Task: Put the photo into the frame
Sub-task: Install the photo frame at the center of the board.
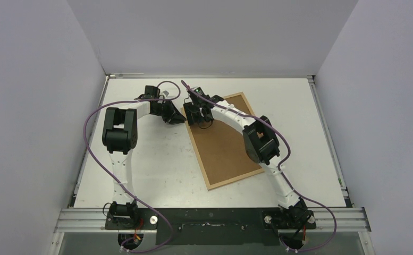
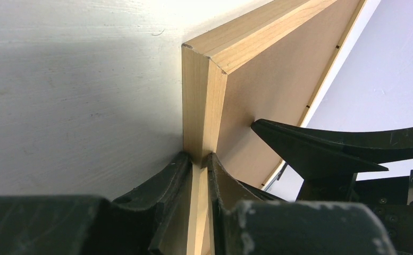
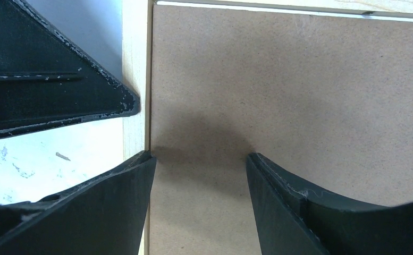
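Frame point(image 2: 199, 106): is lying back-up and at a slant on the white desk point(image 1: 151, 170), right of centre, with its far-left corner pointing toward both grippers.
Backing panel point(image 1: 228, 143): brown hardboard is sitting inside the light wood strips and facing up.
Left gripper point(image 2: 200, 159): is coming in from the left at that far-left corner. Its fingers are clamping the wood strip just beside the corner, one on the outer face and one on the panel side.
Right gripper point(image 3: 200, 158): is hanging over the panel just inside the same corner. Its fingers are standing well apart and gripping nothing. One tip is sitting at the seam between strip and panel. Whether the tips are touching the board, I cannot tell.
Spacing: the two grippers are working close together, with the frame strip between them.
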